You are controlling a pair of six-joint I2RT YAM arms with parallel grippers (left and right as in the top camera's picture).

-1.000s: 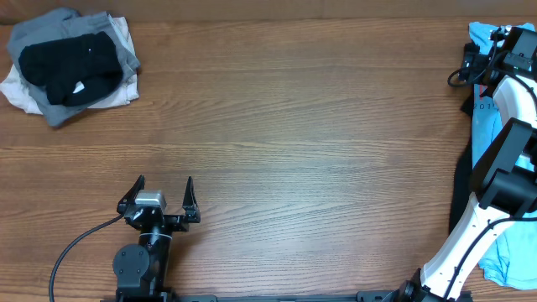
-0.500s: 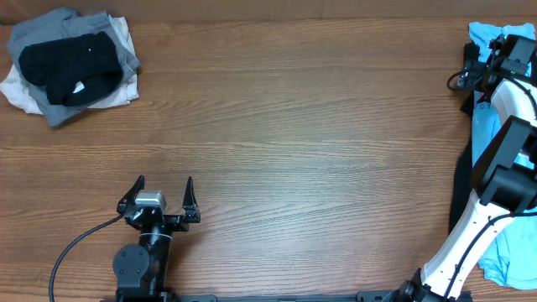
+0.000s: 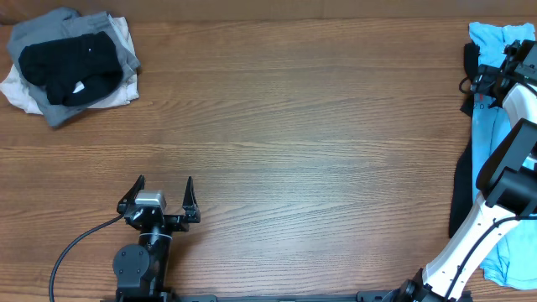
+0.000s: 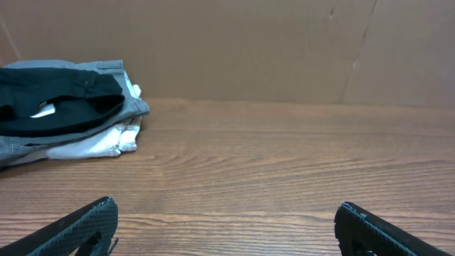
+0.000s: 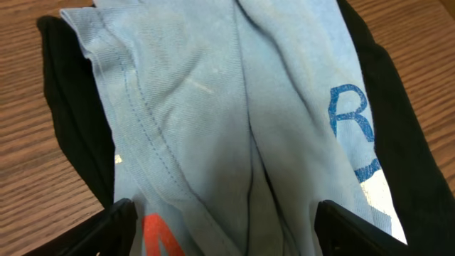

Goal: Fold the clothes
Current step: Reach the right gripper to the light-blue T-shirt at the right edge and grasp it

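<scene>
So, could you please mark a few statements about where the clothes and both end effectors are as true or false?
1. The left end effector is open and holds nothing. True.
2. The folded stack lies at the right edge of the table. False: it lies in the far left corner.
3. The light blue T-shirt lies on top of a black garment. True.
4. The right end effector is over bare wood. False: it is over the light blue T-shirt, with its fingers set wide on either side of the cloth.
</scene>
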